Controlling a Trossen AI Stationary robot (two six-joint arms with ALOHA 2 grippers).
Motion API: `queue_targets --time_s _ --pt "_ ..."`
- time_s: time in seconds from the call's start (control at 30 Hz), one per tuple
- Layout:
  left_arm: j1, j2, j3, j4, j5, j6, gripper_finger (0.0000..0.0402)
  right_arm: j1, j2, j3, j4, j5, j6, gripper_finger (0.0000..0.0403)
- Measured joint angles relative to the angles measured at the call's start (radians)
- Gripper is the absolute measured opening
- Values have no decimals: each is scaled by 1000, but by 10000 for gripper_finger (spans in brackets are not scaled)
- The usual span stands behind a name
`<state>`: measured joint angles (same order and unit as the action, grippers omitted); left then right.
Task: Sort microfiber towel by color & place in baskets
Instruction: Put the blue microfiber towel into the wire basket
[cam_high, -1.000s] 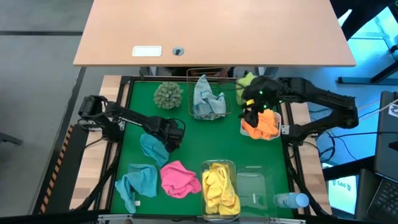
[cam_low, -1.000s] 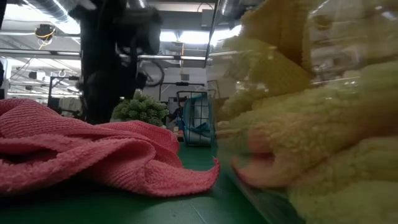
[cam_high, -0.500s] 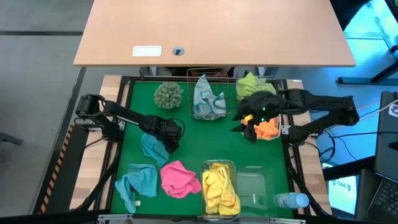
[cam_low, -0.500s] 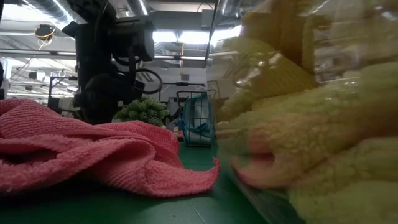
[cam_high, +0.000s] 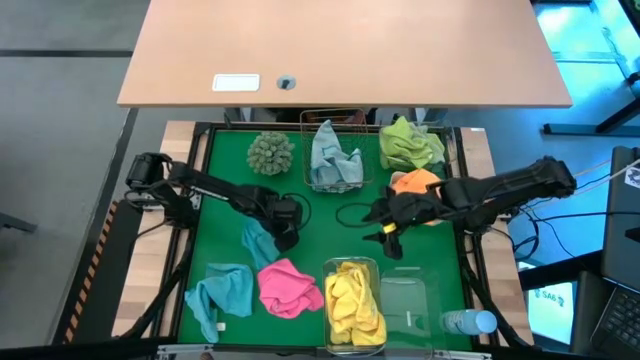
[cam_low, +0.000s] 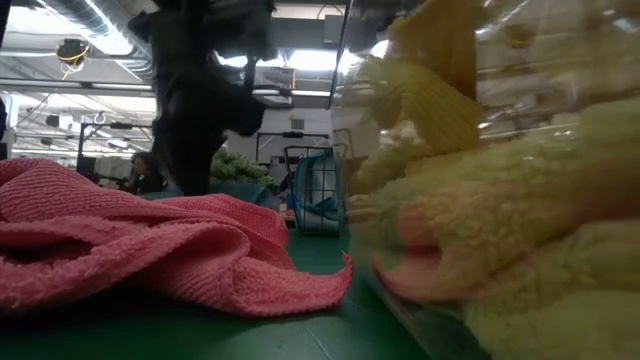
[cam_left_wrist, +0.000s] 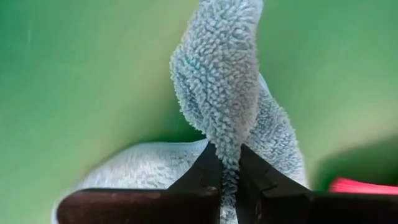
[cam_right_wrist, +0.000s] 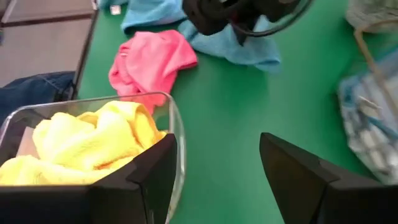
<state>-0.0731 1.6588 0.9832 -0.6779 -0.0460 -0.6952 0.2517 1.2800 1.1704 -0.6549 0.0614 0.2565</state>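
Note:
My left gripper (cam_high: 284, 232) points down at the mat's middle left, shut on a teal towel (cam_high: 258, 243) that lies on the green mat. My right gripper (cam_high: 384, 226) hovers open over the mat's middle right, holding nothing. An orange towel (cam_high: 416, 184) lies in a white tray and a lime green towel (cam_high: 408, 143) in the tray behind it. A pale grey-blue towel (cam_high: 333, 160) fills the copper wire basket. Yellow towels (cam_high: 355, 300) fill a clear tub. A pink towel (cam_high: 288, 287) and a second teal towel (cam_high: 222, 290) lie loose near the front. My left gripper pinches a raised fold (cam_left_wrist: 227, 163) of the teal towel between its two fingertips (cam_left_wrist: 208, 168), coming from above and pointing down. The fold stands up as a ridge past the fingers. The rest of the towel (cam_left_wrist: 143, 165) lies on the mat.
A shaggy sage-green ball (cam_high: 270, 152) sits at the far left of the mat. An empty clear tub (cam_high: 408, 300) stands right of the yellow one, with a blue-capped bottle (cam_high: 470, 322) beside it. Bare green mat (cam_high: 335, 225) lies between the two grippers.
My right gripper has swung from above the orange towel's tray toward the table's left and near edge and has sunk lower, still open. The orange towel stays in its tray. My left gripper has tipped and shifted a little toward the right; the teal towel looks narrower and more bunched.

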Motion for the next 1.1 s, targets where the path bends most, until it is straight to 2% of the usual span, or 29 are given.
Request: queue_targets --time_s 0.2,0.4,0.87,1.1 --pt "0 -1 128 -98 17 63 10 34 0 -125 177 -1 0 227" --pt "1 -3 285 -195 -2 123 9 37 0 -193 216 1 1 227" --pt "60 -5 695 -234 -64 282 10 37 0 -217 219 36 1 227" --pt "135 -6 823 -187 -148 368 12 36 0 -217 220 36 1 227"
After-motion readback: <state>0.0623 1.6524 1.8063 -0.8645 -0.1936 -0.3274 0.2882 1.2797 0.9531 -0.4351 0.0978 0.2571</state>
